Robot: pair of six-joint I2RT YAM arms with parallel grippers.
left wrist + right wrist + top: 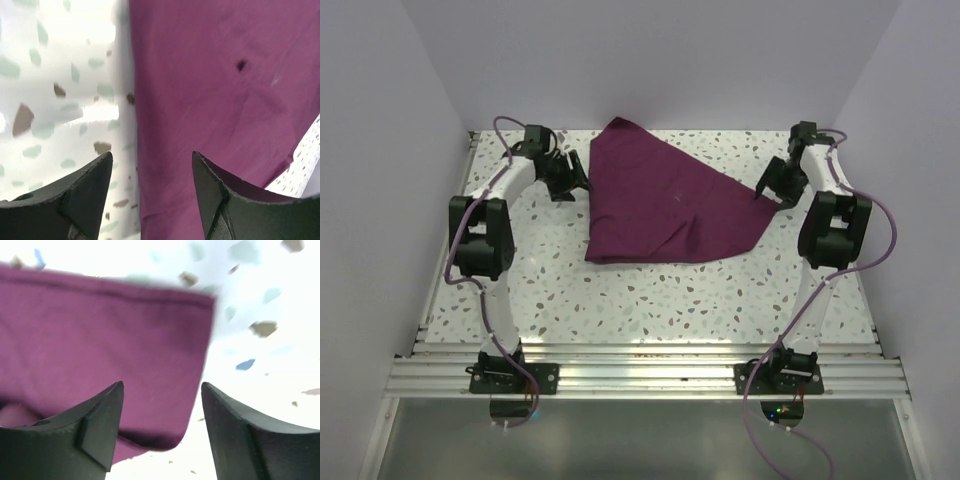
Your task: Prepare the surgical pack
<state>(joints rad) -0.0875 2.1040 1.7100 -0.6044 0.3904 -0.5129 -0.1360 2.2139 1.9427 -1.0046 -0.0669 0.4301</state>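
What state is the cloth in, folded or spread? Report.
Folded. The cloth has an uneven, pointed outline, and the right wrist view shows a second layer under its corner.

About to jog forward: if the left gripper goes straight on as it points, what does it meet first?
Probably the near edge of the maroon cloth: the open left gripper straddles it, with the table beside. Depth is unclear.

The right end effector (161, 384), fingers apart, hangs above the maroon cloth (100, 335) corner.
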